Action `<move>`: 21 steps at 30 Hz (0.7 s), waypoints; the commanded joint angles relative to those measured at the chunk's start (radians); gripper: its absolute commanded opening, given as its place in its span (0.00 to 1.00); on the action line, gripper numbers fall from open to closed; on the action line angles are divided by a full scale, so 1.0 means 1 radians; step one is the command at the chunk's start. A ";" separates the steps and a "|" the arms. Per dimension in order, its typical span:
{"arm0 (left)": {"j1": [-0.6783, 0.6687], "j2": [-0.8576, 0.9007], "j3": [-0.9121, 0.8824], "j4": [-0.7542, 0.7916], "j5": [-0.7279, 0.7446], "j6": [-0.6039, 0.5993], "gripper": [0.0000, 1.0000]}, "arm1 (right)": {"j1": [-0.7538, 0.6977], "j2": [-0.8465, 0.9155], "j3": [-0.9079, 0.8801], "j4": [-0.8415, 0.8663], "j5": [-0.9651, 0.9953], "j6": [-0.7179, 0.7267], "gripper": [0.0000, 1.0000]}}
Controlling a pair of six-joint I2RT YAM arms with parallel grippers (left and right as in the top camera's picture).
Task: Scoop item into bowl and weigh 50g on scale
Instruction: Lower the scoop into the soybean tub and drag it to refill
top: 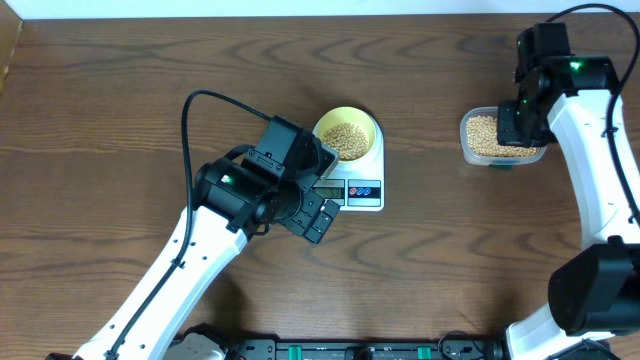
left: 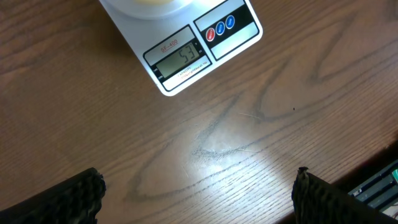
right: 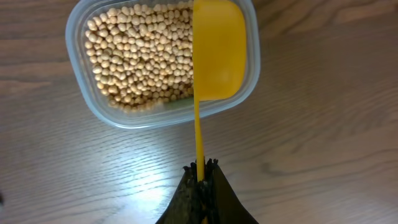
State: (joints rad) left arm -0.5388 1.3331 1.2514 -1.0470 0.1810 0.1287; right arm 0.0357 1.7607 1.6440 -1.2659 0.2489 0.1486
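The pale-yellow bowl [top: 347, 133] holds tan beans [top: 346, 139] and stands on the white scale [top: 364, 196]. In the left wrist view the scale [left: 244, 43] lies at the top, and its display [left: 181, 59] seems to read 53. My left gripper [top: 318, 214] hovers at the scale's front left corner. It is open [left: 199, 200], with only bare wood between its fingers [left: 65, 200]. My right gripper [right: 200, 169] is shut on the thin handle of the yellow scoop [right: 217, 50]. The scoop's cup looks empty over the right side of the clear tub [right: 93, 109] of beans [right: 140, 59].
The tub [top: 493, 137] stands at the table's right, partly under my right arm [top: 590, 150]. A black cable [top: 205, 100] loops above my left arm. A dark rail [top: 360, 350] runs along the front edge.
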 commanded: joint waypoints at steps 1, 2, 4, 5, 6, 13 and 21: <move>-0.001 -0.008 0.013 -0.002 -0.003 0.002 0.98 | 0.026 0.004 0.026 -0.002 0.091 -0.016 0.02; -0.001 -0.008 0.013 -0.002 -0.003 0.002 0.98 | 0.031 0.004 0.026 -0.004 0.105 -0.016 0.02; -0.001 -0.008 0.013 -0.002 -0.003 0.002 0.98 | 0.039 0.004 0.026 -0.006 0.121 -0.015 0.02; -0.001 -0.008 0.013 -0.002 -0.003 0.002 0.98 | 0.043 0.004 0.026 -0.005 0.124 -0.015 0.02; -0.001 -0.008 0.013 -0.002 -0.003 0.002 0.98 | 0.045 0.004 0.026 -0.004 0.123 -0.015 0.01; -0.001 -0.008 0.013 -0.002 -0.003 0.002 0.98 | 0.045 0.004 0.026 -0.002 0.097 -0.003 0.01; -0.001 -0.008 0.013 -0.002 -0.003 0.002 0.98 | 0.047 0.004 0.043 0.026 -0.088 -0.003 0.01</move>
State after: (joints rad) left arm -0.5388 1.3331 1.2514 -1.0470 0.1810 0.1287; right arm 0.0761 1.7607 1.6470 -1.2598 0.2897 0.1452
